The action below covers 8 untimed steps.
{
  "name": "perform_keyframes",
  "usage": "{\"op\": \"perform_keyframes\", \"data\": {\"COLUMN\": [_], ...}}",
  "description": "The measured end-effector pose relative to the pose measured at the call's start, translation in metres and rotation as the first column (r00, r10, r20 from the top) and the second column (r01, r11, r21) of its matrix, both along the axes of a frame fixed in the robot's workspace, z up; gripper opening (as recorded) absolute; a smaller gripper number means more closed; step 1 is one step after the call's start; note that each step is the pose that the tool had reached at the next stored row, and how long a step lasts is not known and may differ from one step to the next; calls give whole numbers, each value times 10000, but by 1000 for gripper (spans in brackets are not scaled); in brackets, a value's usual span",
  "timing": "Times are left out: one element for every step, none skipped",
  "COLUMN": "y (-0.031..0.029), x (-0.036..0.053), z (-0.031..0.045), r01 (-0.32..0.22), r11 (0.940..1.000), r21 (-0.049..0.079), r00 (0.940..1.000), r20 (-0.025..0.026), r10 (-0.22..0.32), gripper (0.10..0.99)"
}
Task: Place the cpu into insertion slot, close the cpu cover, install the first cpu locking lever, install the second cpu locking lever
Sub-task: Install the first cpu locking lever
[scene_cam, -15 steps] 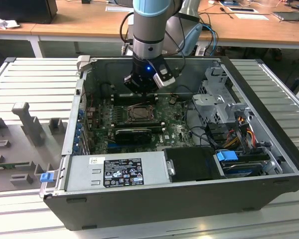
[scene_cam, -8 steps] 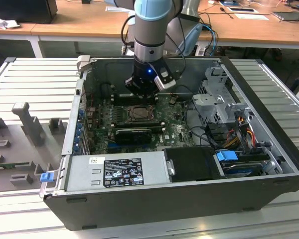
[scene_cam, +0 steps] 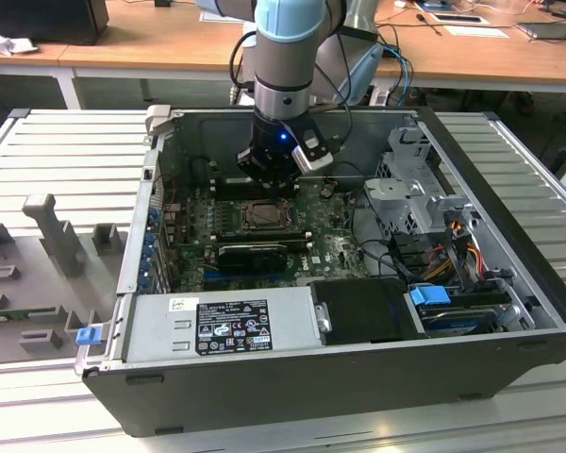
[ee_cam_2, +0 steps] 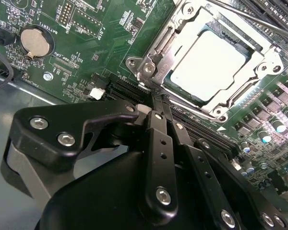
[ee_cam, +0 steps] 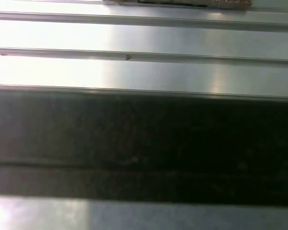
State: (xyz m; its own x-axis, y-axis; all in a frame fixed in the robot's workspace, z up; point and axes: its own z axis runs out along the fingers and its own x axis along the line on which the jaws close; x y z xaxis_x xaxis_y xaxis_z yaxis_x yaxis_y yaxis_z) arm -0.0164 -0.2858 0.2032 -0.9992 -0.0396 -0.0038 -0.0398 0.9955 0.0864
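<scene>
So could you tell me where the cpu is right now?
The cpu sits in the insertion slot, framed by the cpu cover, just beyond the gripper.

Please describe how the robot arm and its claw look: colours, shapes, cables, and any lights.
The arm is a thick round tube with a pale blue joint cover and a silver-grey metal wrist ring. Black cables loop beside it. Under the ring sits a black housing with a small blue light. The claw is matte black, built from flat linked bars joined by silver screws, with narrow fingers.
</scene>
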Motion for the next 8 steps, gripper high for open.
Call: {"op": "perform_keyframes", "data": {"y": [-3, -7, -10, -13, -16, -18, -20, -25], "x": [0, 1, 0, 0, 0, 1, 1, 1], "z": [0, 0, -1, -2, -3, -5, -9, -10], "r01": [-1, -2, -1, 0, 0, 0, 0, 0], "r11": [10000, 10000, 10000, 10000, 10000, 10000, 10000, 10000], "r21": [-1, -6, -4, 0, 0, 8, 12, 6], "r00": [10000, 10000, 10000, 10000, 10000, 10000, 10000, 10000], "r20": [1, 2, 2, 1, 2, 6, 7, 3], "r10": [1, 2, 1, 0, 0, 0, 0, 0], "gripper": [106, 106, 106, 106, 106, 106, 106, 106]}}
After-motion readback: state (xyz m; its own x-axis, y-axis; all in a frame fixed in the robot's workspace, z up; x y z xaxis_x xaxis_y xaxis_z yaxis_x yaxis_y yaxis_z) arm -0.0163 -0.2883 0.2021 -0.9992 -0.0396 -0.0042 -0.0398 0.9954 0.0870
